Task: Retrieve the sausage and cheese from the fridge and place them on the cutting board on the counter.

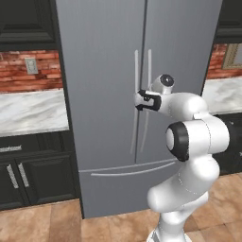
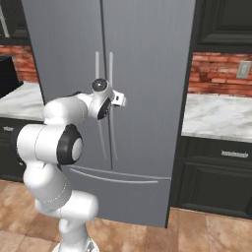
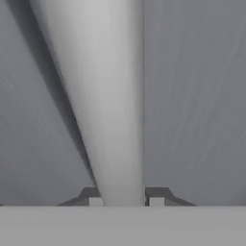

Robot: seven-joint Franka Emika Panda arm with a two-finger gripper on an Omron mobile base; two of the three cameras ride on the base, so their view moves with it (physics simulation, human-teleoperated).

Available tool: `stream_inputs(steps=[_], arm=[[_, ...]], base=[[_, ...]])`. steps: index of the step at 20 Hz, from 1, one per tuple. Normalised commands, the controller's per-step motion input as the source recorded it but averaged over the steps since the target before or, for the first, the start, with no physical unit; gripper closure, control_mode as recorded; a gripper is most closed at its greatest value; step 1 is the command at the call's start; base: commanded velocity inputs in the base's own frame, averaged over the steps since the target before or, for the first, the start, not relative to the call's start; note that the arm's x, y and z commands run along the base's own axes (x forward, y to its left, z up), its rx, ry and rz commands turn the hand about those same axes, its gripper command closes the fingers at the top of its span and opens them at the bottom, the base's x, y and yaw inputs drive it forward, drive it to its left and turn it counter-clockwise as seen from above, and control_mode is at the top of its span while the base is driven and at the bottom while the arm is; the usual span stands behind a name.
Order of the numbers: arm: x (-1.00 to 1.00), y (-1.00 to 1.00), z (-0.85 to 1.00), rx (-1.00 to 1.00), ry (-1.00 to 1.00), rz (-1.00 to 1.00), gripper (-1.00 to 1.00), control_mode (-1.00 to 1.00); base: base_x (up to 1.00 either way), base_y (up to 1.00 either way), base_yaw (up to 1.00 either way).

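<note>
At mid-frame, our gripper (image 1: 139, 100) sits narrowed around one of the fridge (image 1: 104, 71)'s two long handles (image 3: 113, 120), fingertips flanking it and apparently touching, so we can pull a door open. Both doors are shut, so the sausage and cheese presumably lie inside, unseen.

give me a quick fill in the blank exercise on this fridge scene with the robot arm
1. Both doors of the fridge are ____.
2. In the hand view, the gripper has a finger on each side of a silver door ____.
3. The wall above the counter is made of red ____.

Missing words: closed; handle; brick
</note>
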Motion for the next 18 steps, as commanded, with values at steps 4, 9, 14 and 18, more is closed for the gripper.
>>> stream_inputs(steps=[4,9,14,18], arm=[[-0.06,0.0,0.18,0.09,0.0,-0.02,1.0,-1.0],[-0.36,-0.29,0.28,0.02,0.04,-0.03,1.0,-1.0],[-0.59,-0.44,0.36,0.0,0.01,-0.04,1.0,-1.0],[-0.69,-0.52,0.45,0.0,0.0,-0.01,1.0,-1.0]], base=[[0.0,0.0,0.0],[0.0,0.0,0.0],[0.0,0.0,0.0],[0.0,0.0,0.0]])
